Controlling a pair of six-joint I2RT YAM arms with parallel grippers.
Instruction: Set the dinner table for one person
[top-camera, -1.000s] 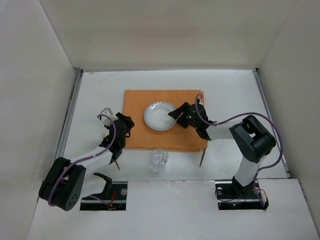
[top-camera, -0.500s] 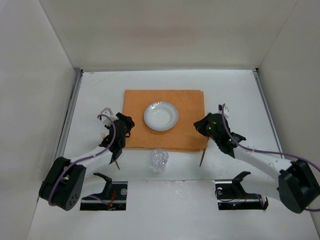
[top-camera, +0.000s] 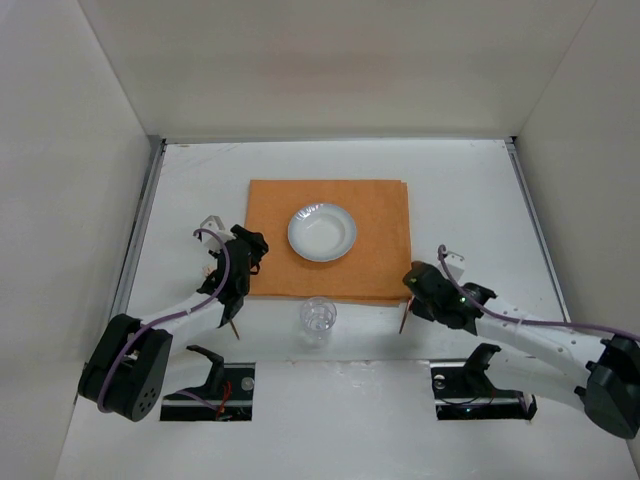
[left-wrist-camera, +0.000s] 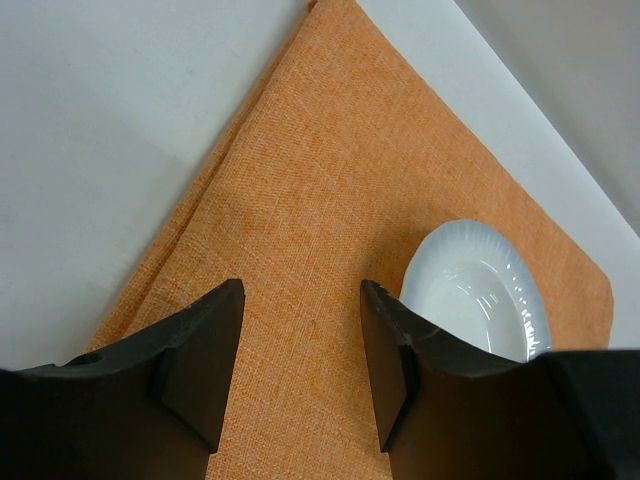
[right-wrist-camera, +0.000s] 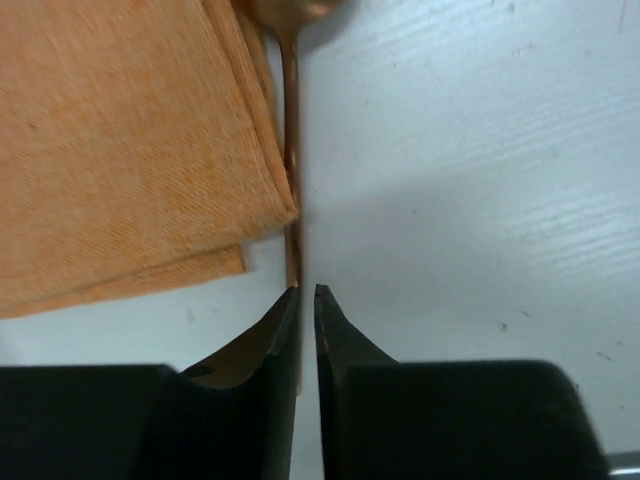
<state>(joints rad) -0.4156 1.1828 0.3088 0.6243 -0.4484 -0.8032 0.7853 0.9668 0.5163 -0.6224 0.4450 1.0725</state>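
One broad dinner table (top-camera: 200, 180), flat and matte white with thin metal strips along its edges, carries everything. The job looks to be at the cutlery stage: mat, plate and glass lie in place while the right arm deals with a utensil. In the table's middle lies the orange mat (top-camera: 375, 215), a coarse woven cloth folded double, its two layers showing at the near right corner. The left gripper (left-wrist-camera: 300, 290) hovers over the mat's left part, jaws wide apart with nothing between them. A round white plate (top-camera: 322, 231), glossy with a fluted rim, sits on the mat's far half. A clear glass (top-camera: 318, 318) stands on bare table just beside the mat's near edge. Smallest is the slim copper-coloured utensil (right-wrist-camera: 291, 150) lying along the mat's near right corner, its handle not yet held in the right gripper (right-wrist-camera: 306, 292). Next, I judge, it needs lifting clear and laying straight beside the plate without dragging the cloth.
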